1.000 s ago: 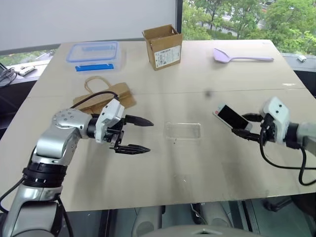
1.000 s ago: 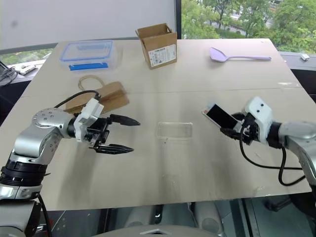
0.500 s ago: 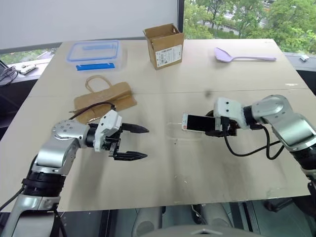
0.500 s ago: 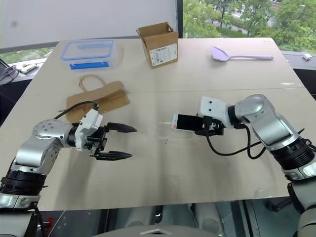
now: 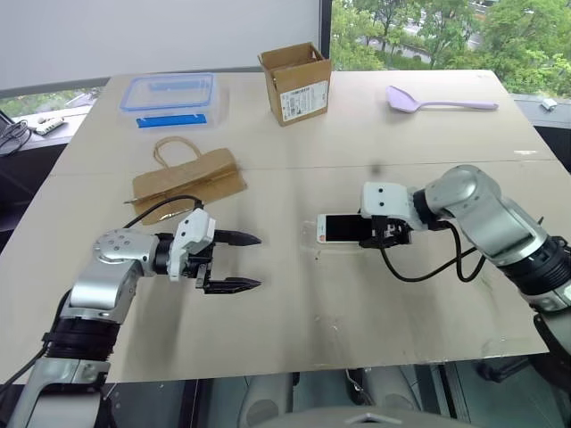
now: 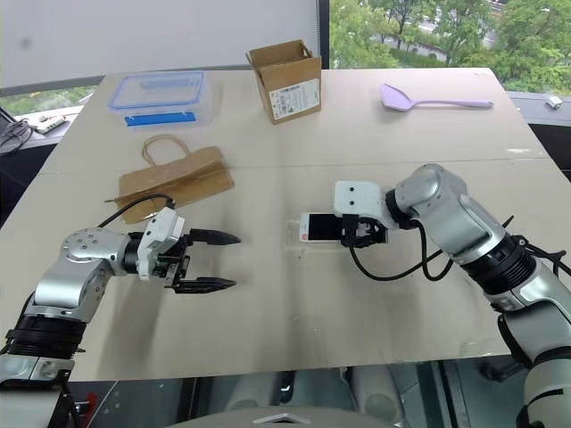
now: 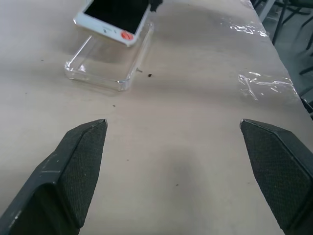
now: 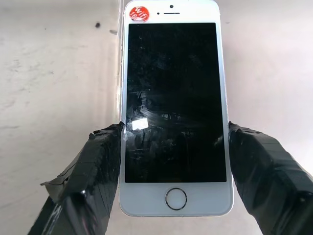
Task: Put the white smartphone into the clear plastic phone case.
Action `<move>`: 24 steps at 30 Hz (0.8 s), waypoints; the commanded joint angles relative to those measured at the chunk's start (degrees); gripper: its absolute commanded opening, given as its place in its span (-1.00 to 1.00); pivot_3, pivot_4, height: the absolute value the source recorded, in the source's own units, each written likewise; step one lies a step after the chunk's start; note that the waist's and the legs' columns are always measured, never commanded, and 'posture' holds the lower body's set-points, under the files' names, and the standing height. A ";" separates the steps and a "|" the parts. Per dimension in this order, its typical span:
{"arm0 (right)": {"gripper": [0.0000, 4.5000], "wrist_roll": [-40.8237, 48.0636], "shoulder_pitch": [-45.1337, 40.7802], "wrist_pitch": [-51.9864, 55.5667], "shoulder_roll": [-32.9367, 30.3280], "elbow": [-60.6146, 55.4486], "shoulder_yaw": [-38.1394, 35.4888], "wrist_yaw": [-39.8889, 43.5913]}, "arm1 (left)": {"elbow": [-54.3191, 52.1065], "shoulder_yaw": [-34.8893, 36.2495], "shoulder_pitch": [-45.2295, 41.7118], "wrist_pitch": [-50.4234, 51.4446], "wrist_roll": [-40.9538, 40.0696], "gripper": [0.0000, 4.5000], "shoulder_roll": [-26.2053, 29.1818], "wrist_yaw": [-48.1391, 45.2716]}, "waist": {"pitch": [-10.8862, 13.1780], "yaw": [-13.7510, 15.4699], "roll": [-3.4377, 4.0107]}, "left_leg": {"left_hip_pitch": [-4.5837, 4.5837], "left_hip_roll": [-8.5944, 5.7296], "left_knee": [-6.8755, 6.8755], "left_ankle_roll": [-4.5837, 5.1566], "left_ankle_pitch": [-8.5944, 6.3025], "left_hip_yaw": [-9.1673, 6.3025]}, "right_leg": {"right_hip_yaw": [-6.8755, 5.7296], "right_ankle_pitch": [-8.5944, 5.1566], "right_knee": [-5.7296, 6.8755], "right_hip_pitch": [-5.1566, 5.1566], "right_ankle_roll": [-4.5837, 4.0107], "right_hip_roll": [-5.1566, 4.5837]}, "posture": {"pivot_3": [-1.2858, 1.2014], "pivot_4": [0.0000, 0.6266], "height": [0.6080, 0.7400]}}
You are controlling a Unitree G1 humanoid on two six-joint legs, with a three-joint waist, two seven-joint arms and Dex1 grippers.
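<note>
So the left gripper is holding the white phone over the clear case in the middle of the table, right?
Not the left. The right gripper holds the white phone over the clear case; the left gripper is open with nothing in it, as the right eye view shows.

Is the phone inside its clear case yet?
Not yet. The right gripper holds the white smartphone tilted above the clear plastic phone case, whose near end sits empty.
</note>
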 commanded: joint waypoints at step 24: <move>0.29 -4.21 0.44 5.04 3.94 -3.06 0.80 -0.88 | 0.09 0.97 1.52 -2.32 -0.05 1.00 0.03 -0.38 | 0.00 -0.23 0.00 | 0.01 0.00 0.00 0.00 0.00 -0.03 | -0.01 0.01 0.05 -0.01 0.00 0.01 | 0.03 -0.52 1.00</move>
